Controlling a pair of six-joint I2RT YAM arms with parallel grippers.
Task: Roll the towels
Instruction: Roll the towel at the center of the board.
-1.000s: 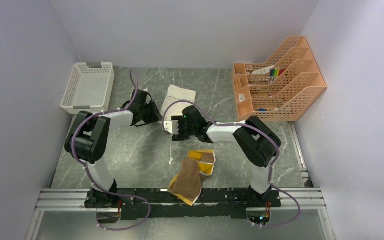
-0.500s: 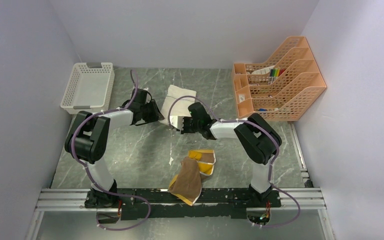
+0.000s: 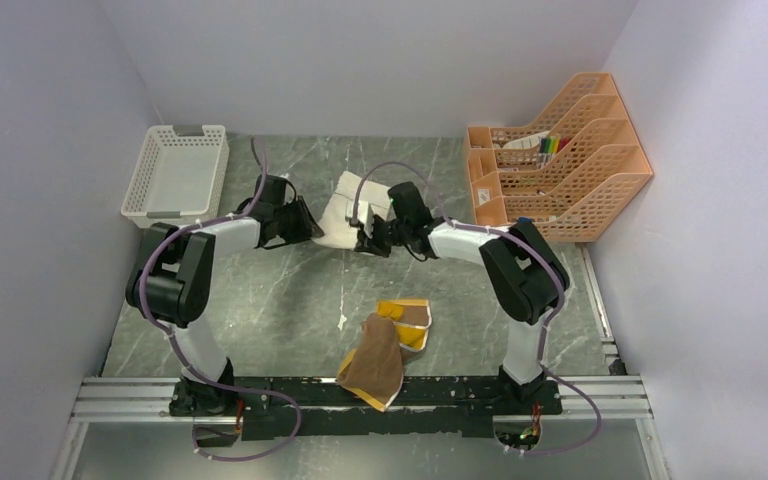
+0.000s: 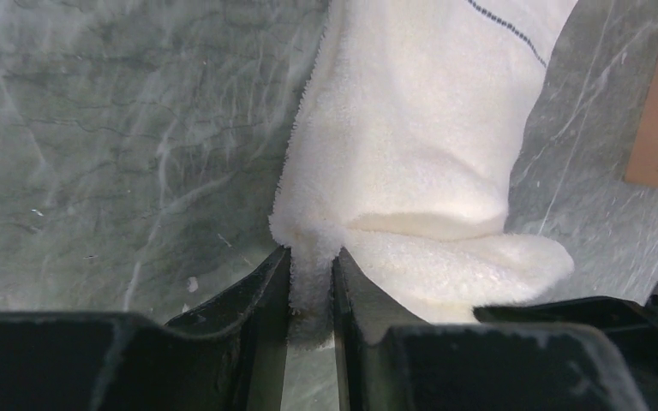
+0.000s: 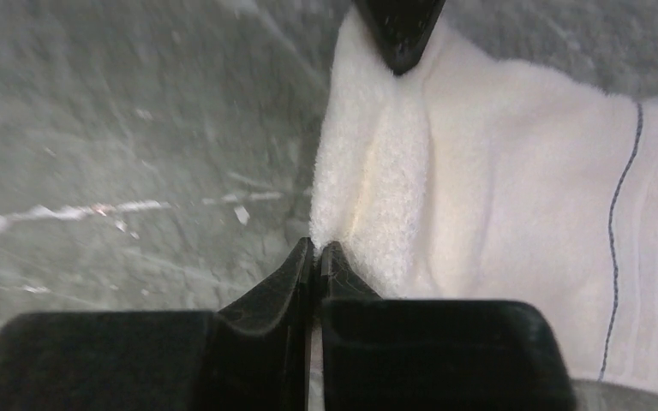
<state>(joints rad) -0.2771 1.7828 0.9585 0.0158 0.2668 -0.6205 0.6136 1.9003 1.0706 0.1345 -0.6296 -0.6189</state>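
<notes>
— What's on the grey marbled counter (image 3: 290, 300)?
— Orange mesh rack (image 3: 600, 190) with pens (image 3: 550, 145), white lattice basket (image 3: 150, 180). Fluffy cream towel (image 3: 345, 210) mid-counter, its near edge pinched by left gripper (image 4: 311, 282) and right gripper (image 5: 317, 253); crumpled brown towel (image 3: 375, 360) nearer the bases.

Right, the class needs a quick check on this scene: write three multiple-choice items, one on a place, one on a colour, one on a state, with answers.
1. Where on the table does the brown towel lie?
A far left corner; B near edge, middle; C far right corner.
2. What colour is the file rack?
A orange; B blue; C green.
3. What is the left gripper doing?
A hanging open over bare table; B holding a pen; C pinching a fold of the white towel.
Answers: 1 B, it lies crumpled at the near edge; 2 A, its slotted walls are orange; 3 C, cloth sits between its fingers in the left wrist view.
</notes>
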